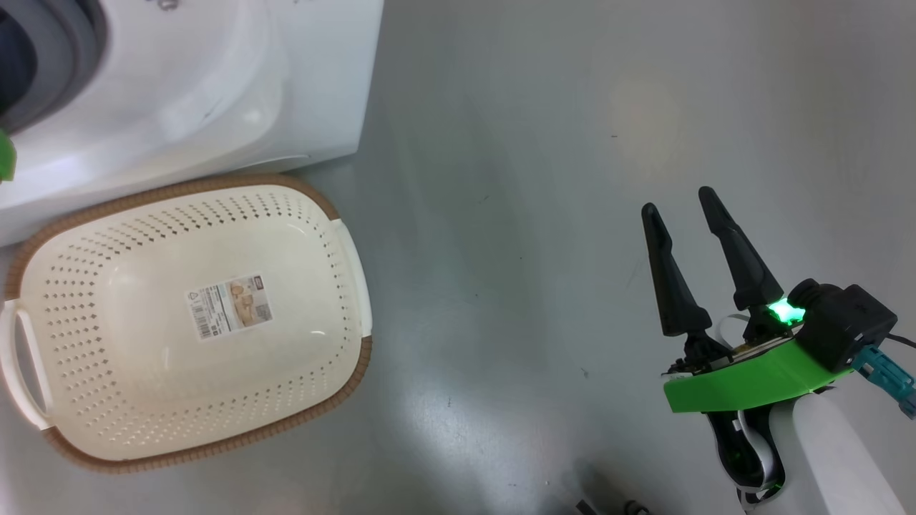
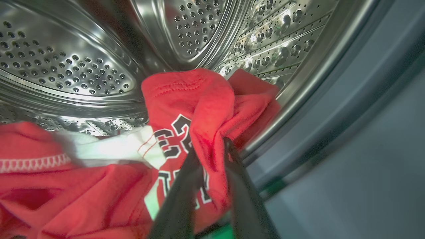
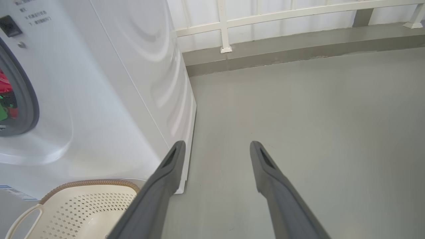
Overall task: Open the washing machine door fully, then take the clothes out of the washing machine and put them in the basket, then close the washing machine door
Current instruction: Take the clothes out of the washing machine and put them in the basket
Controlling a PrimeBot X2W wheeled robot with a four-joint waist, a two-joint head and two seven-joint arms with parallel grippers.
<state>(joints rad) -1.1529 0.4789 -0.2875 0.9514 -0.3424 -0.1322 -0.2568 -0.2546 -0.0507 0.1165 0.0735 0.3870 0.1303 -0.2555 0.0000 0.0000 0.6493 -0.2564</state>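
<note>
Left pincer [image 2: 211, 146] inside the drum [image 2: 66, 69], clamped on a fold of clothes [image 2: 186, 96]; basket [image 1: 342, 214] on the floor at the washer's foot, left-arm side; right pincer [image 1: 678, 202] open, idle

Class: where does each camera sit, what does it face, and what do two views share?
Head: down onto the cream perforated plastic basket; open right claw shows.
Left wrist: into the perforated steel drum; left claw pinches bright red clothes.
Right wrist: along grey floor beside white washing machine; shares basket, right claw with head.
</note>
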